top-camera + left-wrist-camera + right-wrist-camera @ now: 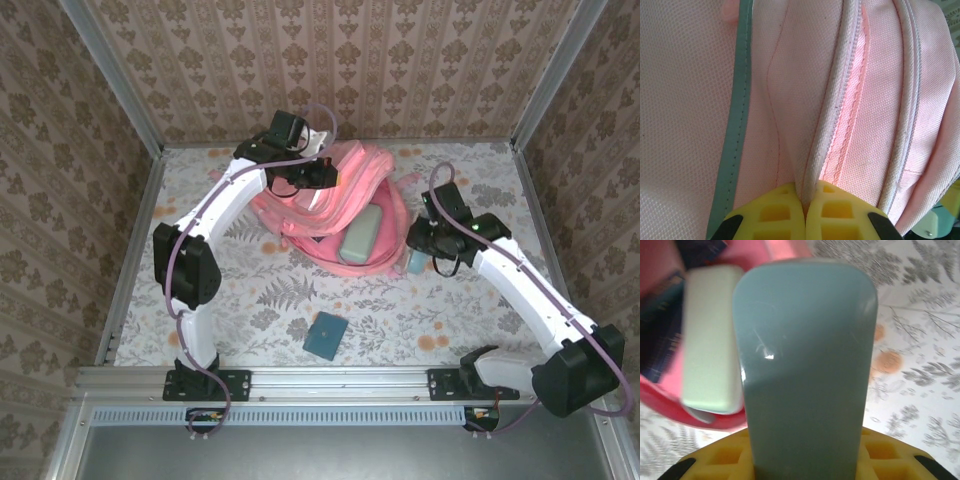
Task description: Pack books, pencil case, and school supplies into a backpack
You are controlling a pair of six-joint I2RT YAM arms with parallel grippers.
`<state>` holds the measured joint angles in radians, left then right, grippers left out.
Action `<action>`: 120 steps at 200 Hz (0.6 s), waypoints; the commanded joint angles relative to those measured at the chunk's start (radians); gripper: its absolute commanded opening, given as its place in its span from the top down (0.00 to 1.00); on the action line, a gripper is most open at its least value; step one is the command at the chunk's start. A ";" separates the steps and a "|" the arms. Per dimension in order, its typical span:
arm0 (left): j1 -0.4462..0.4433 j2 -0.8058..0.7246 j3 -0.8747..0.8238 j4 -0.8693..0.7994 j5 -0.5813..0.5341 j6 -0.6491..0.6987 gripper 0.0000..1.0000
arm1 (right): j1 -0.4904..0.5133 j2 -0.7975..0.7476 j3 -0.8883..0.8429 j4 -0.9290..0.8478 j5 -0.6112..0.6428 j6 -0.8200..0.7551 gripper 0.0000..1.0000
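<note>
The pink backpack (330, 195) lies open-mouthed in the middle of the table. My left gripper (312, 176) (806, 207) is shut on its pale zipper edge (827, 125), holding the opening up. The mint-green pencil case (360, 236) (707, 335) lies inside the mouth, next to dark navy books (660, 332). My right gripper (428, 243) (805, 455) is shut on the slim pale-teal box (805, 365) (415, 262), just right of the backpack's opening. The small dark-teal pad (326, 335) lies flat on the table near the front.
The floral tablecloth (250, 290) covers the table, which is walled in by patterned panels and metal posts (110, 60). The backpack's red-pink rim (670, 405) sits just left of the held box. The arm bases are bolted to the front rail (330, 383).
</note>
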<state>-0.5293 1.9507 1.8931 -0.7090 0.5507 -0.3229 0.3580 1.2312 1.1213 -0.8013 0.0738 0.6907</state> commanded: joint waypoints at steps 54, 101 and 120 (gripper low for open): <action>0.011 -0.096 -0.031 0.082 0.015 -0.022 1.00 | 0.028 0.351 0.274 0.083 -0.040 0.089 0.78; 0.011 -0.099 -0.038 0.088 0.017 -0.026 1.00 | 0.028 0.490 0.289 0.086 0.072 0.098 0.78; 0.011 -0.098 -0.039 0.090 0.021 -0.028 1.00 | 0.031 0.562 0.334 0.052 0.096 0.091 0.77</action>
<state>-0.5285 1.9190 1.8519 -0.6861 0.5472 -0.3378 0.3824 1.7256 1.3846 -0.7219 0.0925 0.7673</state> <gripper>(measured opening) 0.049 0.343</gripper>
